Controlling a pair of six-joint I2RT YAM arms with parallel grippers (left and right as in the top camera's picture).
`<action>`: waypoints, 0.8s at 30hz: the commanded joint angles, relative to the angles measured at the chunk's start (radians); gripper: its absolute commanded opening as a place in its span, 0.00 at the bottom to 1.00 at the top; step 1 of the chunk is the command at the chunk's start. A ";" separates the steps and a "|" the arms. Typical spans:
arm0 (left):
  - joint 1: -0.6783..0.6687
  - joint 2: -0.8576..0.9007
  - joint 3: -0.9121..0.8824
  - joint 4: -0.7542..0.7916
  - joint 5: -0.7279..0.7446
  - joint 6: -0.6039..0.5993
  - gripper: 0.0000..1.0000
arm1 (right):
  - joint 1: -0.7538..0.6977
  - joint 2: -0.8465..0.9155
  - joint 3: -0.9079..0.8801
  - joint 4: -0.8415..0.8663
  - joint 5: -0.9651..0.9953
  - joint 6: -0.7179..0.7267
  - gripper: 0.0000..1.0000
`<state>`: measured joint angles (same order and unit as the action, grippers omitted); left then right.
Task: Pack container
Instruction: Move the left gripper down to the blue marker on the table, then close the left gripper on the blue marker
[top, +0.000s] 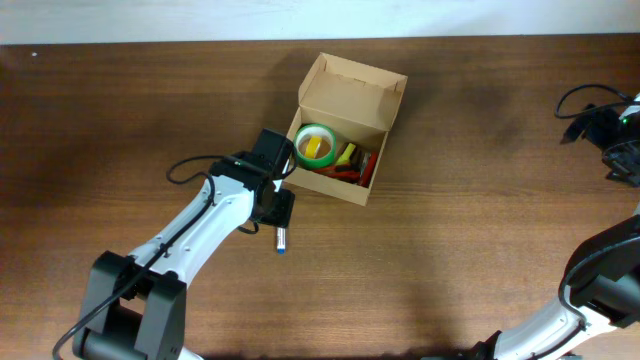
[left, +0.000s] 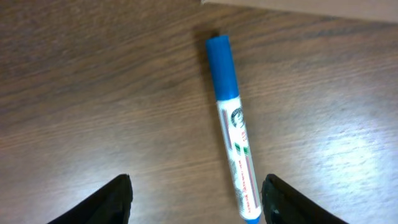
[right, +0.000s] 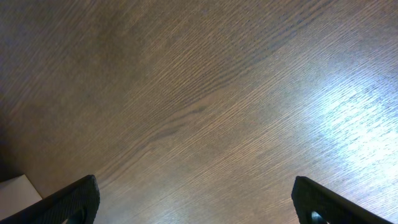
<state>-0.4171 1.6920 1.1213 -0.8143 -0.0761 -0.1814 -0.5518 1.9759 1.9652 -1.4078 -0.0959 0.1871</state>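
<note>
Marker (left: 233, 124) is laid on the counter (top: 480, 220) near the box (top: 350, 95), under the left tool (left: 198, 190), fingers parted; right tool (right: 196, 199) is spread wide.

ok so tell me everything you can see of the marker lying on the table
The marker is a slim pen with a blue cap and a white barrel carrying a printed label in red and green; it looks like plastic. It lies flat on the wooden table, outside the container, with its cap end pointing toward the box. It sits below the spread fingers of the left gripper, with no clear contact.
</note>
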 joint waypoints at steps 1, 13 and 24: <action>-0.002 -0.027 -0.013 0.028 0.033 -0.043 0.66 | 0.001 0.009 -0.003 0.002 0.002 0.004 0.99; -0.067 0.078 -0.013 0.091 0.036 -0.175 0.59 | 0.001 0.009 -0.003 0.002 0.002 0.004 0.99; -0.093 0.094 -0.024 0.077 0.001 -0.234 0.56 | 0.001 0.009 -0.003 0.002 0.002 0.004 0.99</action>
<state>-0.5095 1.7760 1.1160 -0.7357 -0.0597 -0.3798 -0.5518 1.9759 1.9652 -1.4078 -0.0959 0.1871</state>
